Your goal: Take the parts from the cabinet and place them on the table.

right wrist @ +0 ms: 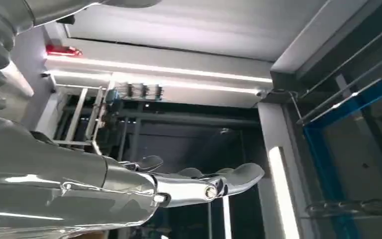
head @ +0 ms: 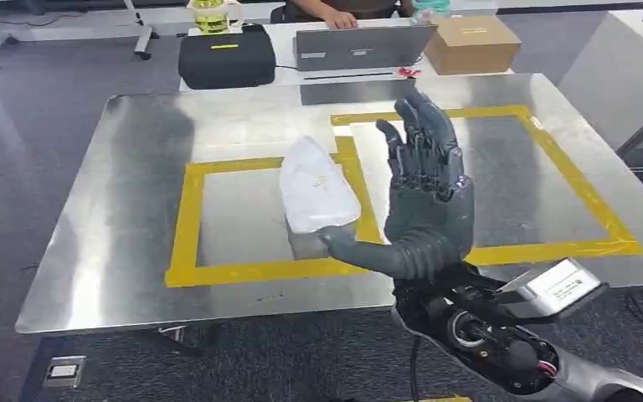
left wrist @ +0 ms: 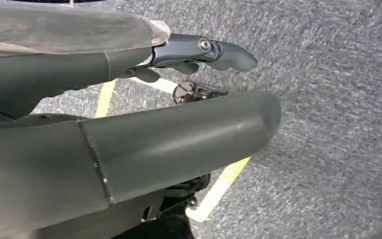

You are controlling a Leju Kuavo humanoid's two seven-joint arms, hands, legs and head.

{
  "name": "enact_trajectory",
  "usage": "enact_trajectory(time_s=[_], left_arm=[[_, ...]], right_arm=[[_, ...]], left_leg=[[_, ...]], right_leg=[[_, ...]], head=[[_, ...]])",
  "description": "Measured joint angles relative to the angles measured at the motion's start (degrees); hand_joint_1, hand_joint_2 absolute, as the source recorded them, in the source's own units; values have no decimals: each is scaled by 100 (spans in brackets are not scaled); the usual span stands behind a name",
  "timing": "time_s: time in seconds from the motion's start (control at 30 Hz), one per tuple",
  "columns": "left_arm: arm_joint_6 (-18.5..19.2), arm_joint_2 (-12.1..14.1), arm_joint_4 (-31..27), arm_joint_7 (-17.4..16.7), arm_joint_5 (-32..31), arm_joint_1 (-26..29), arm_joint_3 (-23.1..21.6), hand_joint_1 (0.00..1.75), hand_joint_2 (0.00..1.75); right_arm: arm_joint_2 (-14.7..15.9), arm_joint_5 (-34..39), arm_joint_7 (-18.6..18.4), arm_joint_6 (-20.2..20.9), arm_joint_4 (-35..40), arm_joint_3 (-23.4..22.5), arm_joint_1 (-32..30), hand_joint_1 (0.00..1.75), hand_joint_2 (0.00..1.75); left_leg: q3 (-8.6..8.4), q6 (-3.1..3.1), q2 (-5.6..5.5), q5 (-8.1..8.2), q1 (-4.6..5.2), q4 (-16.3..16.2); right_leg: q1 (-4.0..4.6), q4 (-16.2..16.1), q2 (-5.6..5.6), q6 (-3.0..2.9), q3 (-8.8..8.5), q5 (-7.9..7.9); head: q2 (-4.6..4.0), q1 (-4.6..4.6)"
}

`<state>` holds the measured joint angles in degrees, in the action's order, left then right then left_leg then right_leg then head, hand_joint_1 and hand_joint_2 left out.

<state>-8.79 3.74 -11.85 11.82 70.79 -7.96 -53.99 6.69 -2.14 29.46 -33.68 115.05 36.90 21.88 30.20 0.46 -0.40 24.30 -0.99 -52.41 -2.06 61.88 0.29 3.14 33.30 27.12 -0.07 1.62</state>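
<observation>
Your part (head: 318,194) is a white, moulded shell with a stiff, smooth surface, broad and rounded at the near end and narrowing toward the far end. Its long axis runs away from you across the metal table (head: 117,251), the narrow end tipped slightly left, pointing at the far edge. It lies on the tabletop over the right strip of the left yellow tape square (head: 186,219), with its grey shadow just showing under its near end.

Your right hand (head: 423,197) stands upright just to the right of the part, palm facing it, fingers (head: 423,138) pointing up and close together, holding nothing. The thumb (head: 352,249) reaches out below the fingers toward the shell's near end — whether it touches, you cannot tell.

Your left hand (left wrist: 129,144) hangs over grey carpet (left wrist: 338,99) crossed by yellow floor tape — its fingertips (left wrist: 229,52) stretch out loosely, with nothing between them.

Beyond the fingertips of the right hand, a laptop (head: 360,46), a black case (head: 226,57) and a cardboard box (head: 471,42) sit on a farther desk.
</observation>
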Motion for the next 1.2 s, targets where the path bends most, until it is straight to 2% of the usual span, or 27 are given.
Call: enact_trajectory(time_s=[0.03,0.07,0.1,0.13,0.23,0.27,0.33,0.37,0.4,0.43,0.47,0.53,0.57,0.6,0.67,0.7,0.73,0.77,0.8,0.87,0.9,0.93,0.97,1.03,1.07,1.1,1.2], left_arm=[[13,2,0,0,0,0,5,0,0],[15,29,0,-2,0,-2,18,0,0],[15,26,2,-7,0,-9,24,0,0],[15,24,2,-7,-2,-10,26,0,0],[20,11,2,-9,0,1,29,0,0],[22,7,0,-9,0,-7,29,0,0],[22,-2,2,-9,0,-12,29,0,0],[22,-4,0,-9,0,-7,29,0,0],[22,-4,2,-9,2,3,29,0,0],[20,-4,0,-9,2,12,29,0,0],[15,-4,2,-9,2,13,29,0,0],[13,0,2,-9,2,2,31,0,0],[13,15,2,-7,2,-9,31,0,0],[13,15,2,-7,2,-25,31,0,0],[13,15,2,-7,2,-25,33,0,0],[15,15,2,-7,2,-16,33,0,0],[15,11,2,-7,4,-15,33,0,0],[20,13,2,-4,2,-14,33,0,0],[22,18,2,-7,2,-18,35,0,0],[22,15,2,-7,11,-14,35,0,0],[22,15,2,-11,13,-10,35,0,0],[22,13,2,-16,13,-5,35,0,0],[22,13,2,-17,13,-4,35,0,0],[24,7,0,-18,15,-8,35,0,0],[24,9,2,-17,15,-5,35,0,0],[24,13,2,-17,15,-13,35,0,0],[24,13,2,-17,17,-5,37,0,0]], right_arm=[[0,0,0,2,-2,-4,0,0,175],[0,11,-2,4,-20,-13,0,0,175],[0,13,-4,7,-24,-24,-4,0,175],[0,24,-9,7,-41,-33,-25,0,175],[0,35,-15,17,-57,-37,-16,0,175],[0,39,-13,24,-57,-42,-15,0,175],[0,50,-13,37,-68,-42,-15,0,175],[0,52,-13,42,-79,-42,-16,0,175],[0,57,-13,50,-85,-42,-18,0,175],[0,68,-11,59,-90,-42,-18,0,175],[0,68,-7,66,-92,-42,-17,0,175],[0,68,-4,68,-94,-42,-14,0,175],[0,68,0,68,-94,-44,-15,0,175],[0,68,0,70,-94,-48,-16,0,175],[0,68,2,77,-96,-46,-16,0,175],[0,68,2,77,-96,-48,-15,0,175],[0,68,2,77,-96,-55,-16,0,175],[0,70,2,79,-96,-63,-18,0,175],[0,68,4,85,-96,-77,-11,0,175],[0,70,2,107,-103,-83,-29,0,175],[0,72,2,114,-105,-83,-33,0,175],[0,79,2,118,-114,-83,-38,0,175],[0,87,2,118,-120,-83,-39,0,175],[0,87,4,118,-120,-85,-34,0,175],[0,87,4,118,-122,-85,-31,0,175],[0,87,4,118,-127,-85,-25,0,175],[0,87,4,118,-133,-90,-27,0,175]], left_leg=[[-5,-66,-8,44,-25,-60],[31,-124,-22,72,2,-102],[92,-153,-26,80,8,-198],[107,-186,-20,48,16,-176],[136,-245,-10,114,-26,-250],[258,-247,4,284,-25,-504],[746,-244,8,742,-8,-1491],[981,-231,7,896,1,-1940],[1124,-207,7,928,10,-2191],[1119,-167,6,825,31,-2146],[960,-106,5,596,68,-1801],[418,14,5,106,153,-722],[231,61,6,69,191,-343],[203,39,35,71,203,-245],[214,43,26,60,219,-249],[212,70,25,41,217,-229],[184,110,46,-12,154,-143],[174,118,64,-20,163,-128],[178,137,62,-25,160,-131],[194,145,65,-30,166,-134],[198,146,66,-32,166,-137],[194,146,67,-33,164,-138],[188,145,66,-33,161,-142],[169,135,60,-26,157,-163],[173,118,59,-19,159,-171],[215,88,50,-30,196,-220],[271,-4,57,-99,170,-214]], right_leg=[[-41,-505,3,56,-219,-178],[35,-583,37,91,-272,-52],[-7,-626,40,-44,-317,-37],[26,-589,56,-95,-275,-52],[42,-597,54,-198,-268,-80],[52,-597,44,-223,-263,-85],[89,-597,14,-280,-238,-94],[112,-597,8,-291,-226,-98],[140,-597,7,-304,-220,-102],[163,-597,8,-315,-220,-103],[174,-597,11,-328,-221,-105],[182,-598,16,-332,-230,-108],[187,-597,16,-330,-226,-107],[223,-584,19,-323,-208,-103],[202,-601,6,-295,-211,-111],[199,-620,2,-270,-217,-123],[225,-552,-3,-250,-201,-60],[220,-398,-3,-224,-114,74],[211,-39,-4,-198,17,322],[199,923,-4,-164,400,777],[199,1248,-5,-150,523,877],[197,1244,-6,-144,498,807],[194,960,-6,-144,344,618],[181,-115,-7,-155,-207,87],[178,-566,-6,-173,-407,42],[214,-672,-2,-188,-445,44],[223,-647,24,-287,-432,7]], head=[[0,15],[0,72],[0,81],[0,-4],[0,-63],[0,-127],[0,-199],[0,-219],[0,-223],[0,-223],[0,-225],[0,-225],[0,-229],[0,-232],[0,-210],[0,-210],[0,-201],[0,-182],[0,-137],[0,-92],[0,-85],[0,-59],[0,-41],[0,0],[0,22],[0,22],[0,-9]])
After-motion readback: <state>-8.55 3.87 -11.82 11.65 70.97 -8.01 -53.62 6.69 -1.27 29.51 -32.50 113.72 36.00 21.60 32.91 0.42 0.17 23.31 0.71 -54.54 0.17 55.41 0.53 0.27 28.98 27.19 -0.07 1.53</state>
